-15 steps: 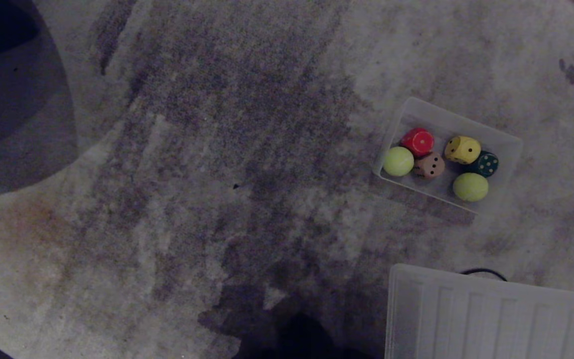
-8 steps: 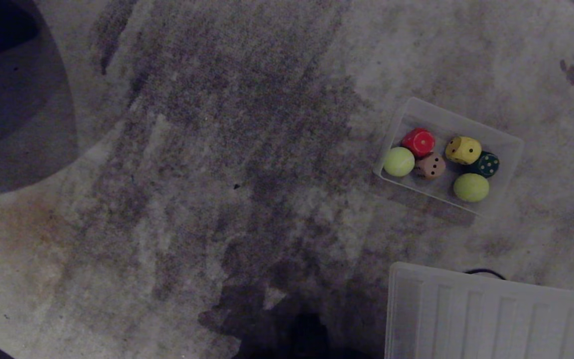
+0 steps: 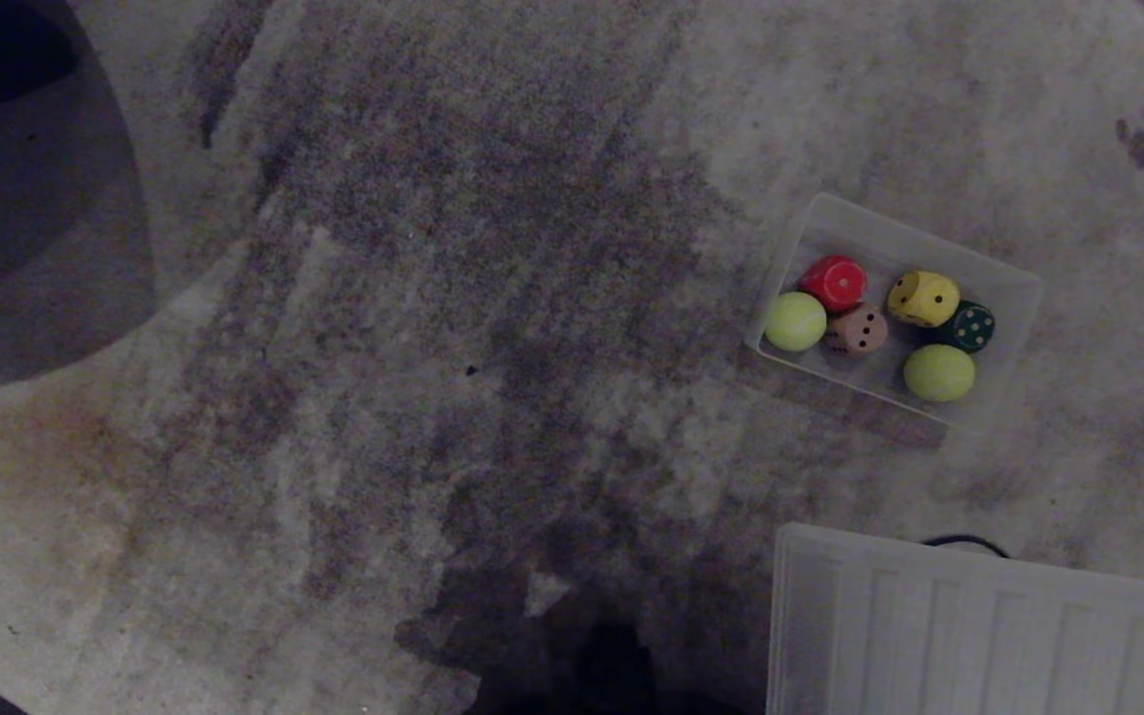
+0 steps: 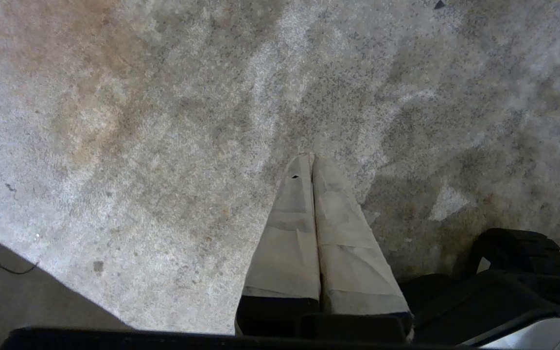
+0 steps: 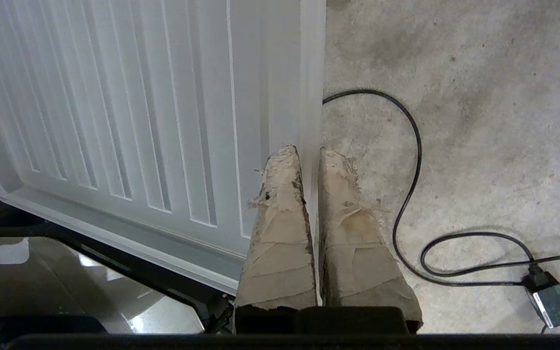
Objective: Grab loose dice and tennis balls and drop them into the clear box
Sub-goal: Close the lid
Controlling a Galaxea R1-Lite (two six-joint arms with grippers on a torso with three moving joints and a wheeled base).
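1. Clear box (image 3: 1014, 283), at about 2 o'clock in the head view, holds all six pieces: red die (image 3: 834, 282), tan die (image 3: 856, 329), yellow die (image 3: 923, 298), green die (image 3: 971, 326) and two tennis balls (image 3: 794, 321) (image 3: 939, 372). Nothing lies loose on the carpet (image 3: 433, 298).
2. Left gripper (image 4: 312, 160): fingers pressed together, empty, above bare carpet.
3. Right gripper (image 5: 306, 153): fingers nearly together, pinching the edge of the white ribbed panel (image 5: 114, 107), beside a black cable (image 5: 409, 194).
4. Risk: the task looks finished; a further move could snag the cable or knock the box.
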